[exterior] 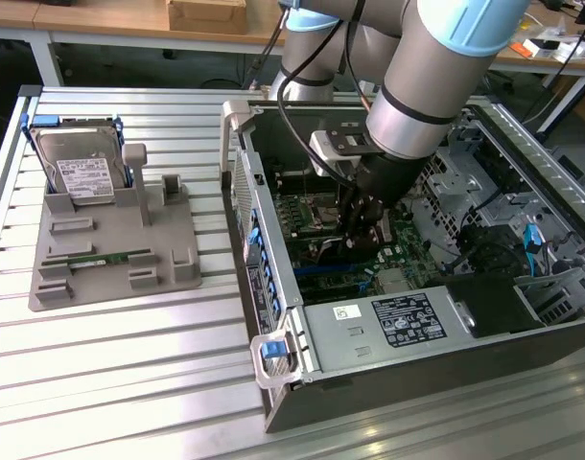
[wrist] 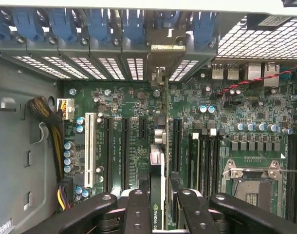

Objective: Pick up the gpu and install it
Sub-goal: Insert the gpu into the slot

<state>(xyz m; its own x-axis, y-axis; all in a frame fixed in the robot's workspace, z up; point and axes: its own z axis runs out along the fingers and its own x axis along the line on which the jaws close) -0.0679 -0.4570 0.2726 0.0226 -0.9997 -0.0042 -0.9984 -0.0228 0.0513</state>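
Gripping the gpu (wrist: 158, 195) edge-on, the gripper (wrist: 158, 214) stands partly closed over the motherboard (wrist: 236, 117).

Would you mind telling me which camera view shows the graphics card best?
The wrist view: the graphics card stands edge-on between the pincer fingers, above the motherboard slots. In the exterior view, the arm hides most of it inside the computer case.

Place: lab/workshop | evidence: slatted aluminium bench (exterior: 129, 383), open computer case (exterior: 388, 374), wooden desks (exterior: 110, 19)
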